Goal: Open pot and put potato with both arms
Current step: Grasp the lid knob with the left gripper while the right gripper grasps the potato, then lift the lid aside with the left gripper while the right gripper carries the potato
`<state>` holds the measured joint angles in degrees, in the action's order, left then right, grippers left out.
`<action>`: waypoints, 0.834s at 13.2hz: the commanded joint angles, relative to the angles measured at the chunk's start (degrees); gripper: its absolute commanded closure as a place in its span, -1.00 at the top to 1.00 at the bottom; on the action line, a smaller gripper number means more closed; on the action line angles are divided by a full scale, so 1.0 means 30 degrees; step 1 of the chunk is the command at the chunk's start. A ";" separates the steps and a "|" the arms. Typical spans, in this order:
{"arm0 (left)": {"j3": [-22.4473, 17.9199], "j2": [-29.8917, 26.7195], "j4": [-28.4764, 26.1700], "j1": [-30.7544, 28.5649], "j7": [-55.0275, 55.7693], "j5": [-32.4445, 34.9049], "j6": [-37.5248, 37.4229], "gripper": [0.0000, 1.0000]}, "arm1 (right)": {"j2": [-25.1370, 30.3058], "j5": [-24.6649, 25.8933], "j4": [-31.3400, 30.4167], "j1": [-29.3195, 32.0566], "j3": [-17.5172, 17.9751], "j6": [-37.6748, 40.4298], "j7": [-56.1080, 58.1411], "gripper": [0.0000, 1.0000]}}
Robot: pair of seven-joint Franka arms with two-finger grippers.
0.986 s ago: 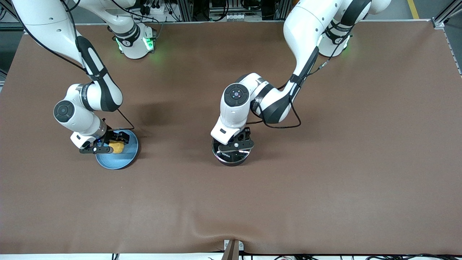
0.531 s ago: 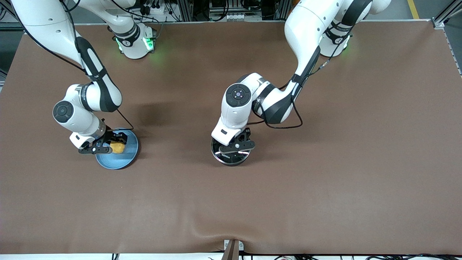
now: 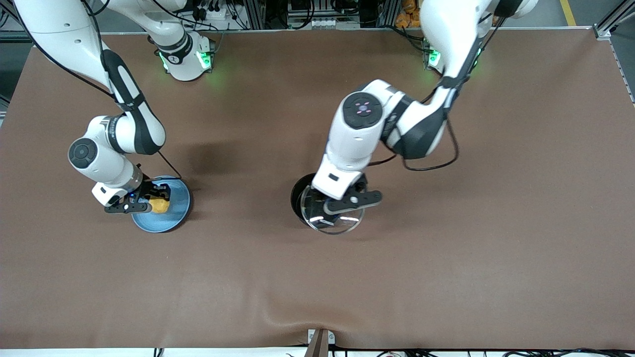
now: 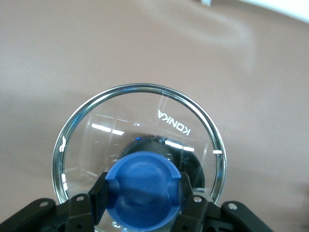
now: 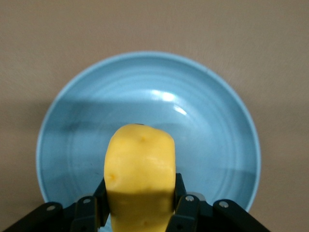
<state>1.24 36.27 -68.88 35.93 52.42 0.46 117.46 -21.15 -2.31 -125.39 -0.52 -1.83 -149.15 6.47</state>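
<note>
Your left gripper [image 3: 347, 204], at the front view's centre, is clamped on the blue knob [image 4: 143, 187] of the glass lid [image 3: 331, 216], which hangs tilted over the black pot [image 3: 299, 194] and covers much of it. Low in that view's left part, your right gripper [image 3: 141, 203] pinches the potato [image 3: 159, 205] above the light-blue plate [image 3: 171, 218]. Brown cloth [image 3: 471, 223] surrounds both.

Left tool [image 4: 143, 202] closed on blue knob [image 4: 143, 187] of round glass lid [image 4: 140, 157], held above brown table [image 4: 72, 53]. Metal-rimmed, transparent, marked KONKA. Dark rounded shape, unidentifiable, visible through glass near knob.
</note>
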 commanded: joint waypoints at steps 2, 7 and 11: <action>0.0085 -0.2154 -0.0505 -0.1398 -0.0744 -0.0035 -0.1853 -1.00 | 0.2853 0.0037 0.0280 0.0496 0.0112 0.2480 0.1300 -1.00; 0.0348 -0.3592 -0.0974 -0.3565 -0.4340 -0.0532 -0.3904 -1.00 | 0.4792 0.0008 0.5165 0.0467 0.0112 1.2025 0.1066 -1.00; 0.0378 -0.5113 -0.2900 -0.5966 -0.8350 -0.1237 -0.4728 -1.00 | 0.5876 -0.0080 0.7806 -0.0028 -0.0004 1.6075 0.0979 -1.00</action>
<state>1.52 25.74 -71.93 21.33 32.80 -2.08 104.14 -4.54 -2.29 -105.30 -0.17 -1.98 -105.45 8.90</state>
